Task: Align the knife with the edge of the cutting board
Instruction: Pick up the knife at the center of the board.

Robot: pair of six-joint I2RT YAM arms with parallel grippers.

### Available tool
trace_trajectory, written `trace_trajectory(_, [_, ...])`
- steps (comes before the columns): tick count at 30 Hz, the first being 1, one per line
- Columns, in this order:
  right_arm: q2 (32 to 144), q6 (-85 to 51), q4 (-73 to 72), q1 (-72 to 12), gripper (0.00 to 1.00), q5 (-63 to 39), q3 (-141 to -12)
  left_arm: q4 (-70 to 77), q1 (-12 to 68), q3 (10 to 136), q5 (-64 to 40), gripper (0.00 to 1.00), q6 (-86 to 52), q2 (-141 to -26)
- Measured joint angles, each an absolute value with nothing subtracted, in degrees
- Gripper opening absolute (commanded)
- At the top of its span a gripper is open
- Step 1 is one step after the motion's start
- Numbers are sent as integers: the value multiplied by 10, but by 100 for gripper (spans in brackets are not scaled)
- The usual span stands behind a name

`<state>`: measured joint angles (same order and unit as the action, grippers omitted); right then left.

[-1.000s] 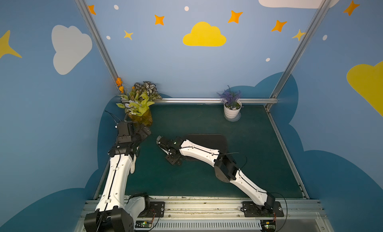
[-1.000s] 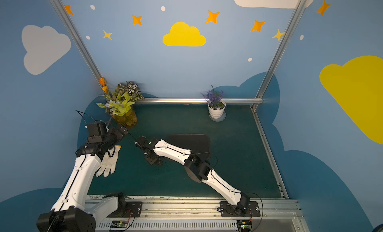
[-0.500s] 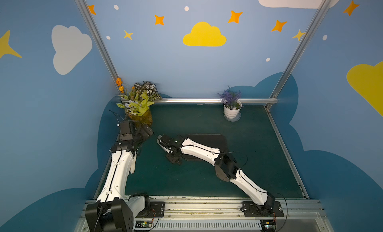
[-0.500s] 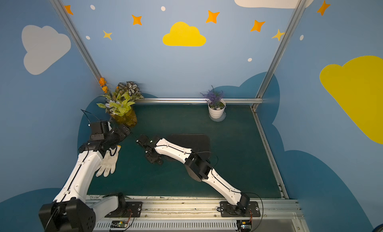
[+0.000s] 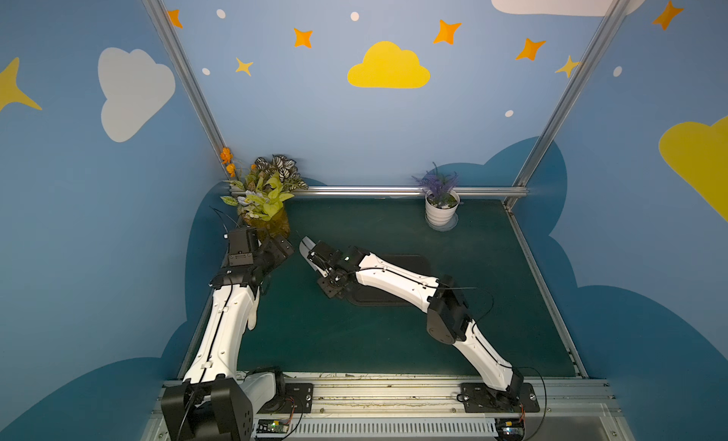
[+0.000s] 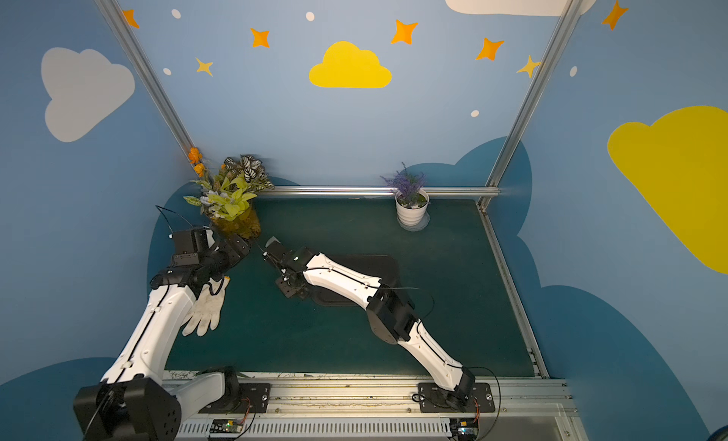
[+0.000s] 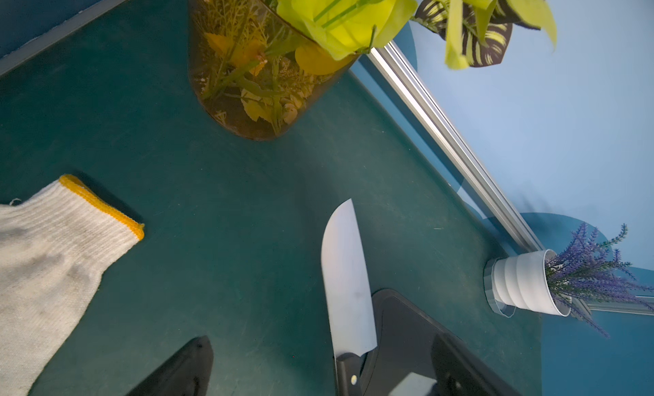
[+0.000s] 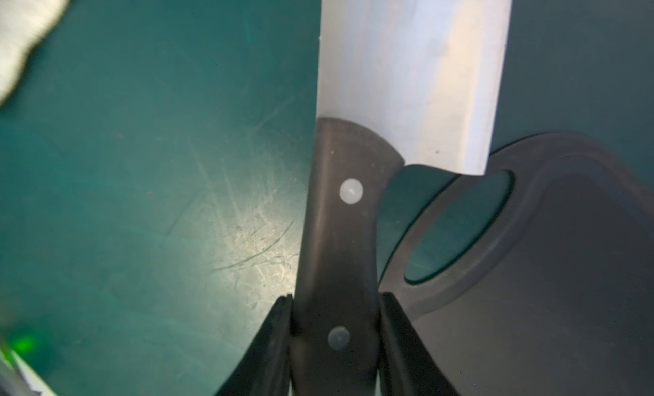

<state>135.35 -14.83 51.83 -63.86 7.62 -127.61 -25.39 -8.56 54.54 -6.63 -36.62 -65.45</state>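
One firm pinch by the right gripper (image 8: 336, 305), jaws clamped on the black handle of the knife (image 8: 407, 65) at its rear rivet. Probably held that far back to leave the broad blade free and make its line easy to steer. Blade straight ahead of the gripper over the green desk (image 8: 141, 164), lifted or resting unclear. Heel of the blade just overlapping the rim of the cutting board (image 8: 566, 270) by its handle slot, board off to one side of the held handle. Left gripper (image 5: 280, 249) spread wide, holding nothing, apart from the knife, near the amber vase (image 7: 247, 76) and a white glove (image 7: 42, 263). No brand, label or lettering legible anywhere.
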Motion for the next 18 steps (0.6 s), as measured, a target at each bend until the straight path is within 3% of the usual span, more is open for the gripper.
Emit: trace_trajectory(18, [1247,-204,501,-638,0,143,-1122,-252,-69,546,-107,100,-362,-684])
